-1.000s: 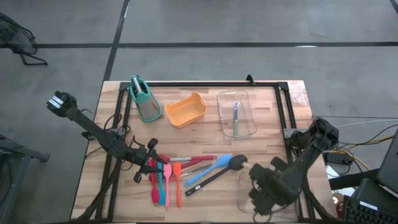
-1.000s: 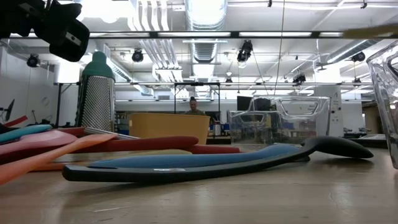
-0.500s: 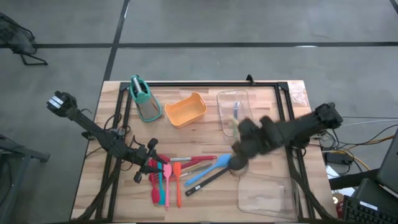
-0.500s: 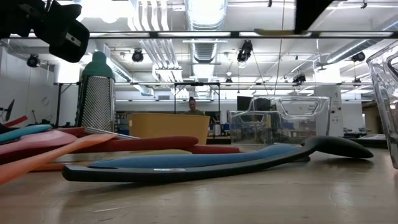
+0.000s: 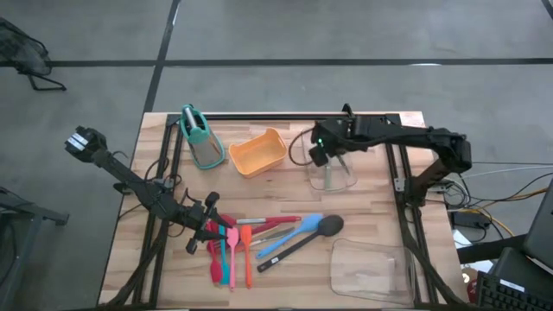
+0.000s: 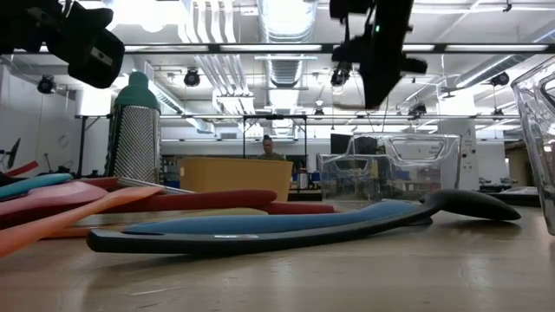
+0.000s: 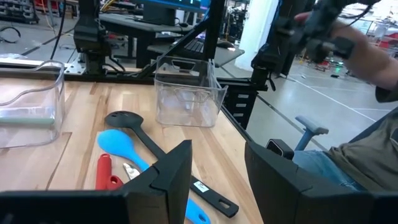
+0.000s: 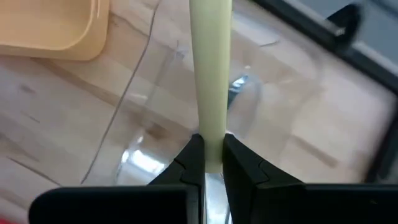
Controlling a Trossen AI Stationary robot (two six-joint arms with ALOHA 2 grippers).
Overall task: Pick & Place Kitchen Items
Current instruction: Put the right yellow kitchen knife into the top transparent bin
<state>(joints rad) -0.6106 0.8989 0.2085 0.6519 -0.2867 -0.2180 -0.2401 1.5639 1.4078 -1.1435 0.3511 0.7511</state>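
Bench's far edge: right gripper pinches a slim, stiff, probably light pale-yellow utensil by its handle above the clear tray; left gripper open.

The right gripper, reaching toward nine o'clock at the table's far side, is clamped; the left gripper waits parted at seven o'clock.

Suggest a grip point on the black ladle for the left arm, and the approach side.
Judging by the high view, take the black ladle mid-handle, from straight above, fingers closing across the handle. It lies flat and diagonal, bowl toward the clear tray, with the blue spatula along one side, so a grip nearer the free handle end by the left gripper looks safer.
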